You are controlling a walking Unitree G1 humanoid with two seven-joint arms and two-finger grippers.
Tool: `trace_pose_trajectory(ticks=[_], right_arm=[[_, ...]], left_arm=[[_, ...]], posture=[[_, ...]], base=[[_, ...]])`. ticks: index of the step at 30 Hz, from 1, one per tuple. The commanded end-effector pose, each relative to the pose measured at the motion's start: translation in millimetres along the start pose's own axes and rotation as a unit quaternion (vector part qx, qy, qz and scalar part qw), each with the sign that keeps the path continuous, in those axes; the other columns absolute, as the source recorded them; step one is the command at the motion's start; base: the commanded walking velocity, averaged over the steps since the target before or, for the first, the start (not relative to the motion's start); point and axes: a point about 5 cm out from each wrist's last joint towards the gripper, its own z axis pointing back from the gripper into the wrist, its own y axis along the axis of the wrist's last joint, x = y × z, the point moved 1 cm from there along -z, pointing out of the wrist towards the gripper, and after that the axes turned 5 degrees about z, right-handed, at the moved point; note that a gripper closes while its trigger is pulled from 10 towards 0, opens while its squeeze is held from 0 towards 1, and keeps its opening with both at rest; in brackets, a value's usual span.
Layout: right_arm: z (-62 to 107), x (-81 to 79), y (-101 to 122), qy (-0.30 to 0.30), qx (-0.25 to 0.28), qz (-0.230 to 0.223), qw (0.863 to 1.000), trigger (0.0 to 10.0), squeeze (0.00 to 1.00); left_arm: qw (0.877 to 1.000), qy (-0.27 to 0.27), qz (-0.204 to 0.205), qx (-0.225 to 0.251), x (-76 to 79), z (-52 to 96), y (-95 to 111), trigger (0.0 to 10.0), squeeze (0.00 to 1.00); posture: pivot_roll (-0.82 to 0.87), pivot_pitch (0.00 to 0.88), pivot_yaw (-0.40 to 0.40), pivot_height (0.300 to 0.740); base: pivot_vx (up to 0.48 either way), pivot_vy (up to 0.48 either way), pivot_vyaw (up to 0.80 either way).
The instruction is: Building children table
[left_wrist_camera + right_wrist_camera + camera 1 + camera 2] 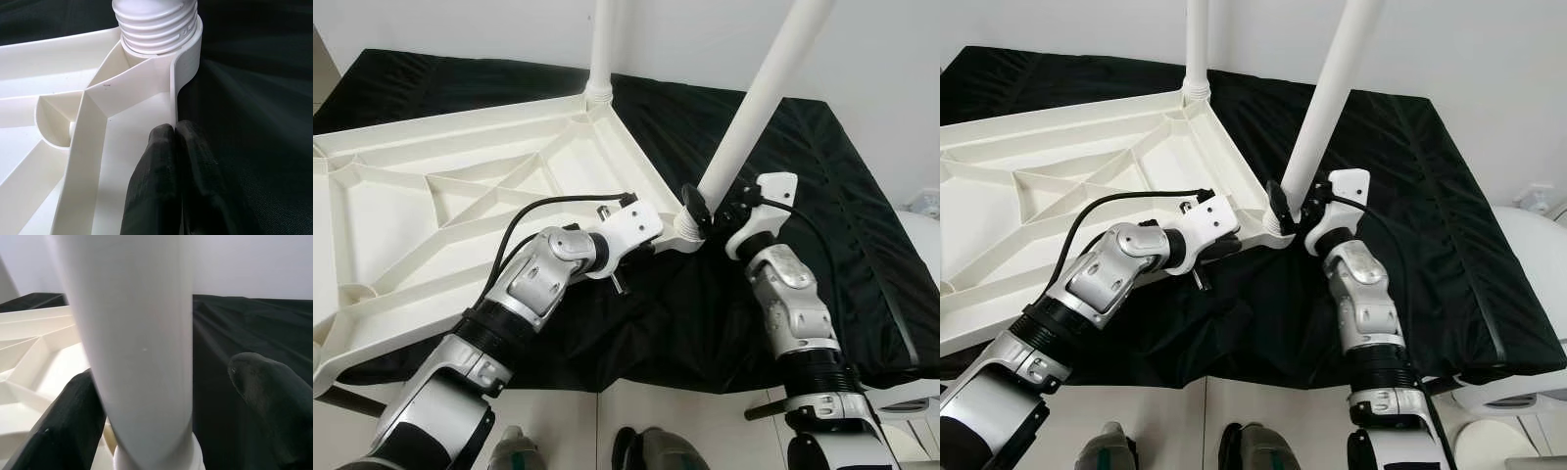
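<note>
Black cloth (822, 196) covers the surface under an upturned white tabletop (440, 186), ribbed side up, against a pale wall. My left gripper (174, 128) has its fingers (151, 181) pressed together on the tabletop's near rim, just beside the corner socket. My right gripper (713, 208) has fingers spread around a white leg (759, 98) low down, near its threaded base in that corner. Leg leans. Second leg (603, 44) stands upright at the far corner.

A plain room at home: white walls (460, 29), pale tiled floor (656, 421), a black cloth (842, 235) spread out.
</note>
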Motion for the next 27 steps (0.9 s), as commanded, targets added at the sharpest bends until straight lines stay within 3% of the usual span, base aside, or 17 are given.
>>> trace_pose_trajectory(ticks=[1,6,15,16,18,23,25,27], right_arm=[[2.2,4.2,-3.3,0.024,-0.006,-0.004,1.000,10.0,0.00],[7.7,15.1,-7.0,0.109,-0.023,0.013,0.994,10.0,0.00],[8.7,23.5,-11.1,0.161,-0.043,0.036,0.985,10.0,0.00],[7.5,24.4,-12.5,0.176,-0.049,0.037,0.983,7.9,0.00],[4.3,24.6,-13.2,0.191,-0.053,0.042,0.979,4.9,0.00],[1.2,24.8,-14.1,0.198,-0.056,0.048,0.977,4.8,0.00],[-1.2,25.8,-15.1,0.203,-0.059,0.053,0.976,6.8,0.00],[-2.1,26.2,-16.0,0.207,-0.060,0.055,0.975,6.7,0.00]], left_arm=[[0.998,-0.057,-0.003,-0.011,10.2,-3.3,-1.9,10.0,0.00],[0.998,-0.056,-0.003,-0.009,10.1,-3.2,-1.0,10.0,0.00],[0.998,-0.057,-0.003,-0.008,10.0,-3.6,-0.1,10.0,0.00],[0.998,-0.057,-0.003,-0.007,10.0,-3.9,0.3,10.0,0.00],[0.998,-0.057,-0.003,-0.006,10.1,-4.1,0.8,10.0,0.00],[0.998,-0.058,-0.003,-0.006,10.0,-4.0,1.1,10.0,0.00],[0.998,-0.059,-0.004,-0.007,9.9,-3.9,1.1,10.0,0.00],[0.998,-0.059,-0.004,-0.007,9.9,-4.0,1.1,10.0,0.00]], posture=[[0.06,0.044,-0.104,0.740],[0.06,0.047,-0.099,0.740],[0.05,0.050,-0.098,0.740],[0.05,0.050,-0.098,0.740],[0.06,0.050,-0.098,0.740],[0.06,0.050,-0.098,0.740],[0.06,0.051,-0.098,0.740],[0.06,0.051,-0.098,0.740]], base=[[0.000,0.000,0.00],[0.000,0.000,0.00],[0.000,0.000,0.00],[0.000,0.000,0.00],[0.000,0.000,0.00],[0.000,0.000,0.00],[0.000,0.000,0.00],[0.000,0.000,0.00]])
